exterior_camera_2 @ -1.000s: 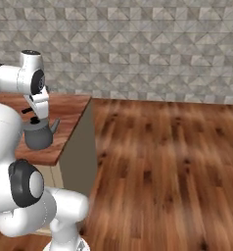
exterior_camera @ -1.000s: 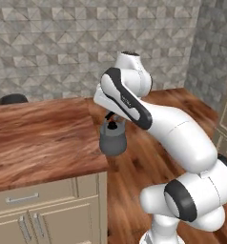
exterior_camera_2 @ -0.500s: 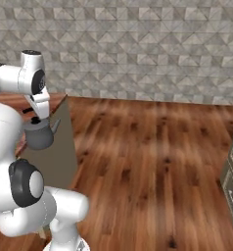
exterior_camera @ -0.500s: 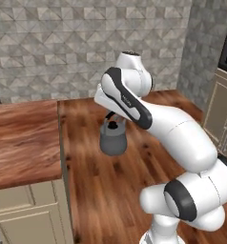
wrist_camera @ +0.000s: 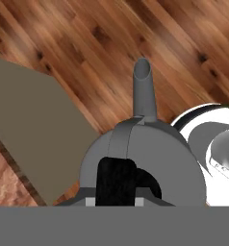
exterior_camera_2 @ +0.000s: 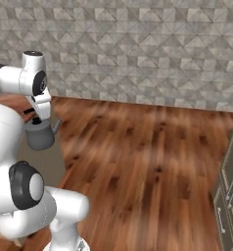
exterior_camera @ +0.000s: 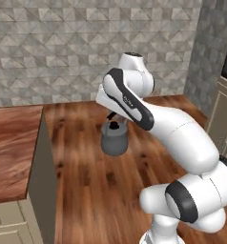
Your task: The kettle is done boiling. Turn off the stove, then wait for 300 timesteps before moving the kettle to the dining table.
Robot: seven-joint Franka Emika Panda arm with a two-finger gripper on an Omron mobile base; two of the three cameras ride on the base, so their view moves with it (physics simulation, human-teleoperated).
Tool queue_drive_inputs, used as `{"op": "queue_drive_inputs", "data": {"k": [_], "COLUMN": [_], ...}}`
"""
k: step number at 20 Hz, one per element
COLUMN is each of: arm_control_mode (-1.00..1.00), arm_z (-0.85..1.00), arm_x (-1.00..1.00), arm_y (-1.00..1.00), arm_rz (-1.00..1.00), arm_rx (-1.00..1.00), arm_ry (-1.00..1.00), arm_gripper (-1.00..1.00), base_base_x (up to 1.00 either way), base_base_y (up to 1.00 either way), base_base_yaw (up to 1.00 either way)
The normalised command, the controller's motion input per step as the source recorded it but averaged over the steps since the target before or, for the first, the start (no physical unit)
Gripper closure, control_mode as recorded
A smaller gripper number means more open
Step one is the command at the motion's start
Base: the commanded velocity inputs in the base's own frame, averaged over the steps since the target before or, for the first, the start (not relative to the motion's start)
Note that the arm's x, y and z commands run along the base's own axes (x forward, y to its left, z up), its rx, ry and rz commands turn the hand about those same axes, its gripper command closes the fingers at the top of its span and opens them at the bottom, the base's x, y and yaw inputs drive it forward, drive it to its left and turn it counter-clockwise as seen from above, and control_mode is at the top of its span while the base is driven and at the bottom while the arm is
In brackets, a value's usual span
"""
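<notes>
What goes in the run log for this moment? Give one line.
phase: carrying | fingers: shut on kettle handle | kettle: hanging in air over wood floor, spout forward | dining table: left of kettle, not reached

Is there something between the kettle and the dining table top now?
Nothing visible. The kettle hangs from the shut hand over bare floor, beside the dining table end; only open air separates them.

even, shadowless rendered light; soft low-resolution blur throughout; no glare or edge distortion.
</notes>
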Motion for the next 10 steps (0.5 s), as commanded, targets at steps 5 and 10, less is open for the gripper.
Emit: {"op": "queue_drive_inputs", "data": {"k": [5,10], "arm_control_mode": [1.0,1.0], "arm_z": [0.0,0.0], "arm_x": [0.0,0.0], "arm_y": [0.0,0.0], "arm_rz": [0.0,0.0], "arm_rx": [0.0,0.0], "arm_ry": [0.0,0.0], "arm_gripper": [1.0,1.0], "base_base_x": [0.88,0.9], "base_base_y": [-0.36,-0.32], "base_base_yaw": [0.19,0.2]}}
